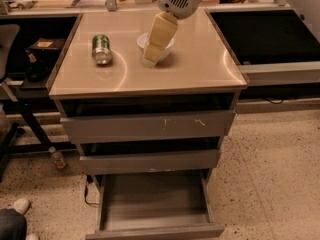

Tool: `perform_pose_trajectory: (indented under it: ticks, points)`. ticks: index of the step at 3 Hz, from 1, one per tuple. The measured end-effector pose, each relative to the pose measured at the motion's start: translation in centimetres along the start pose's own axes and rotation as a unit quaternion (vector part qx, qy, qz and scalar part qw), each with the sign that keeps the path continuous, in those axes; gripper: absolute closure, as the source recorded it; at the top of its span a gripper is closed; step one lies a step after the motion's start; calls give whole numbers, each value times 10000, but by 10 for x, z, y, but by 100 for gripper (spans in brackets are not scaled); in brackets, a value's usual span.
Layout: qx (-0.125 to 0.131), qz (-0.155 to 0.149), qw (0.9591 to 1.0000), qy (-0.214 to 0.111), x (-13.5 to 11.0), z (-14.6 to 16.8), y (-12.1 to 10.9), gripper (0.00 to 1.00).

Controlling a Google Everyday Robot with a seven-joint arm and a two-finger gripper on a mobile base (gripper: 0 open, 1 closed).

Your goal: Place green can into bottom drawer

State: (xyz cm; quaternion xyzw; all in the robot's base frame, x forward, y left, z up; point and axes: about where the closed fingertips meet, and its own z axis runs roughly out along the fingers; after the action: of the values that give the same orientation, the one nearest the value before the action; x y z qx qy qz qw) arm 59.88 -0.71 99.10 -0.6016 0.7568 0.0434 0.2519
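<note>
The green can point(101, 48) lies on its side on the left part of the cabinet top point(200, 69), its silver end facing me. The bottom drawer point(155, 199) is pulled out, its wood-grain floor bare. My gripper point(150, 60) hangs from the white arm above the cabinet top, in front of the white bowl point(167, 42), to the right of the can and apart from it.
The top drawer point(150, 125) and the middle drawer point(150, 160) are slightly ajar. Dark desks stand on both sides. A chair leg and a small bottle point(58, 159) are on the floor at left. A shoe shows at the bottom left corner.
</note>
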Motion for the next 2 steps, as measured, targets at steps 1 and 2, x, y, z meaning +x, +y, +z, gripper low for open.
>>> perform_pose_trajectory:
  ticks: [1, 2]
  points:
    - [-72, 156, 9998, -70, -15, 16, -14, 0]
    - [-282, 179, 9994, -30, -39, 42, -34, 0]
